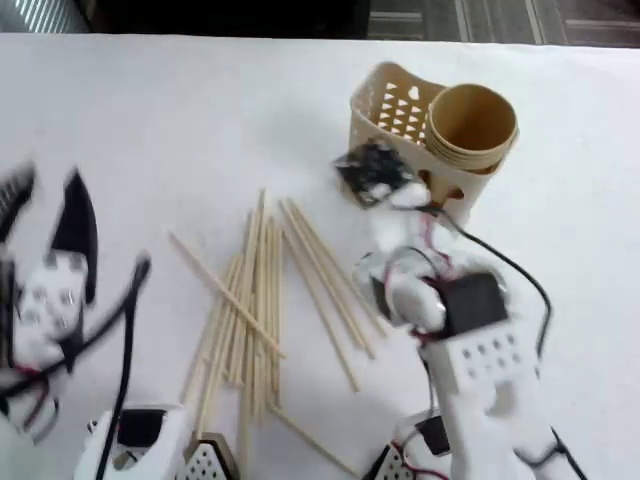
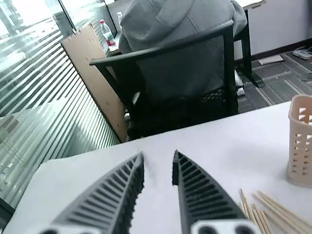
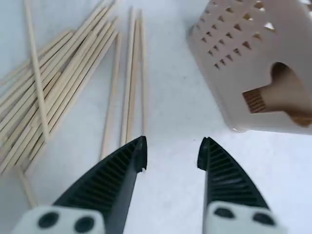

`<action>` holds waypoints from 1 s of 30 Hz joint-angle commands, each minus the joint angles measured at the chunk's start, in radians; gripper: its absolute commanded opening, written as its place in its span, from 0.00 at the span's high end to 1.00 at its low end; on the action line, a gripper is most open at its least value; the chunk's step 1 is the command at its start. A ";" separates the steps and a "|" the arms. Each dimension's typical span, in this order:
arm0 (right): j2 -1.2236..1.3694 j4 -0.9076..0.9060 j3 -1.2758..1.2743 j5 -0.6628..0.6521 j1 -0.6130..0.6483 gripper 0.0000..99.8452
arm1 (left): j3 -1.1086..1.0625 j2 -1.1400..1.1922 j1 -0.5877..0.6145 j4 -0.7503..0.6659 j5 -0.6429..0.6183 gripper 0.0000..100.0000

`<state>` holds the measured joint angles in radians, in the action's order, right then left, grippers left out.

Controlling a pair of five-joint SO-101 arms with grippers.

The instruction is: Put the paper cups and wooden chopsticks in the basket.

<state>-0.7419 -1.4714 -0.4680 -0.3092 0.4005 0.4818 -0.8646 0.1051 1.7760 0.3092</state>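
Cups in the basket, chopsticks loose on the table.

In the high view, the stack of tan paper cups (image 1: 470,125) sits in the beige perforated plastic basket (image 1: 390,105) at upper right of centre. The pale wooden chopsticks (image 1: 255,290) lie fanned and partly crossed on the white table (image 1: 200,120) at lower middle. The right gripper (image 3: 170,151) hangs just beside the basket's near wall, its jaws apart and empty. The left gripper (image 2: 158,163) is at the left edge, its jaws a little apart and holding nothing. The sticks look light, stiff, thin and smooth, so they are likely to roll or pivot when pinched. The best hold is probably across the middle of a few parallel sticks. The crossed ones are best avoided, since they would drag their neighbours.
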 commanded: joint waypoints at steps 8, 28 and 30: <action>0.325 0.139 0.058 -0.003 0.087 0.82 | -1.008 -0.599 0.008 -0.250 0.006 0.89; 0.802 0.245 0.247 -0.008 0.174 0.72 | -1.728 -0.849 0.165 -0.586 -0.028 0.89; 0.872 0.246 0.288 -0.008 0.173 0.72 | -1.771 -0.849 0.168 -0.611 -0.025 0.89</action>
<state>0.0790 -1.2167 -0.2608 -0.3092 0.5677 -1.2582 -1.7054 0.2647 1.2144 0.3030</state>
